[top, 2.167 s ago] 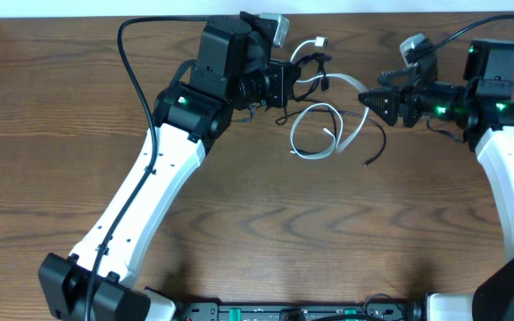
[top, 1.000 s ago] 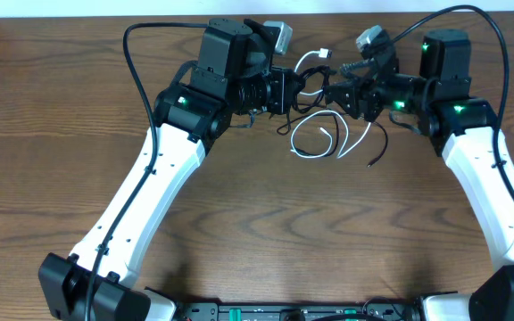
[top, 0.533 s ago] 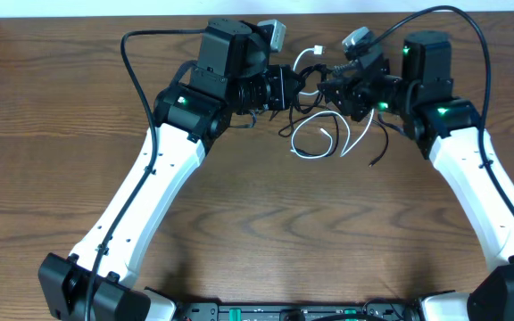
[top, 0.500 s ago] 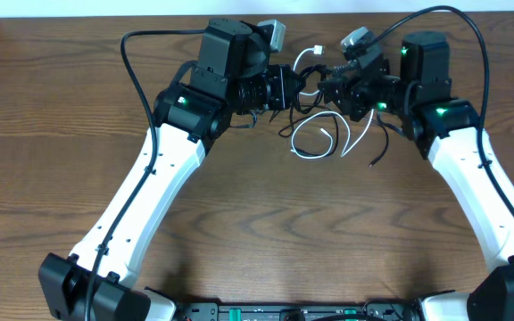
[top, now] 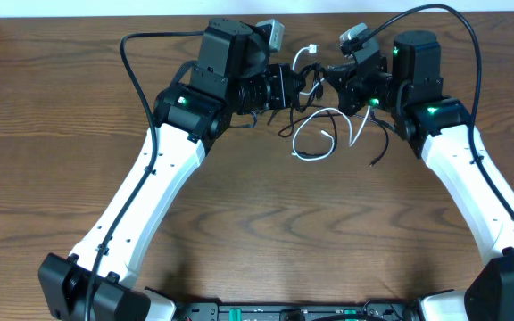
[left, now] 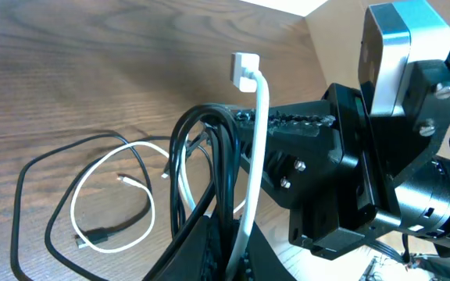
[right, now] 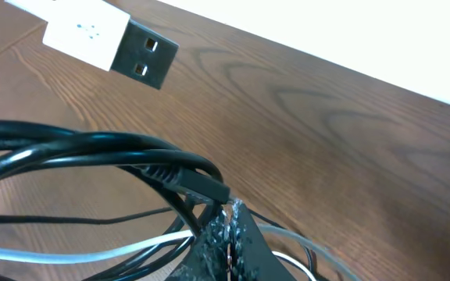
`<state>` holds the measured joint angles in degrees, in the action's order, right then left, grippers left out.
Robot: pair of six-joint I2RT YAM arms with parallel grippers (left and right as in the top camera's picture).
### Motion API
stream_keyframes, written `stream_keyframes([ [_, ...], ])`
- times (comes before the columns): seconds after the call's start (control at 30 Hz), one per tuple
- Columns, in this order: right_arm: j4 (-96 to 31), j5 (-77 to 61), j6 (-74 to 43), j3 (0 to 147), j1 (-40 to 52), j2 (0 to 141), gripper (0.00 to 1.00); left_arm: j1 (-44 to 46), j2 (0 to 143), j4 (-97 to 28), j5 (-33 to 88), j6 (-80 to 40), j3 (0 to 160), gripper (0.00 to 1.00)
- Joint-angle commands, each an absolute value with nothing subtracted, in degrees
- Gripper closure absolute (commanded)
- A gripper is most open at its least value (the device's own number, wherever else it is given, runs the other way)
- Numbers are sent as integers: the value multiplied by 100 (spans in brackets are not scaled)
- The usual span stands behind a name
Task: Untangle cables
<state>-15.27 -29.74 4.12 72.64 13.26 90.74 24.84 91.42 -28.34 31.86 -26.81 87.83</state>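
Pinching the tangle from both sides, left fingers (left: 266,264) clamp both cables (left: 258,133), right fingers (right: 237,246) are shut on the white cable (right: 92,144) — loops trail on the counter (top: 257,223) between the arms, nothing separated yet.

The white cable (left: 254,148) rises almost upright from the closed left gripper (left: 229,250) (its plug (left: 245,65) topmost). The black cable (left: 184,148) loops against its left side, and the right gripper (left: 272,133) sits just right of it. Loose loops of both lie on the table (left: 92,62) to its left.
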Motion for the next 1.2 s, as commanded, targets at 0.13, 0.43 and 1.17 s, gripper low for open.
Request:
stream_keyframes([
  [0.13,-1634,-2910,185,7242,1361,9109,99,2504,9098,-2832,3232,-2659,8910,92],
  [0.43,-2401,-2346,456,7242,1221,9126,67,2504,9098,-2869,3234,-2532,8910,92],
  [1.17,-2541,-1986,598,7242,819,9721,97,2504,9100,-2985,3037,-2418,8908,92],
])
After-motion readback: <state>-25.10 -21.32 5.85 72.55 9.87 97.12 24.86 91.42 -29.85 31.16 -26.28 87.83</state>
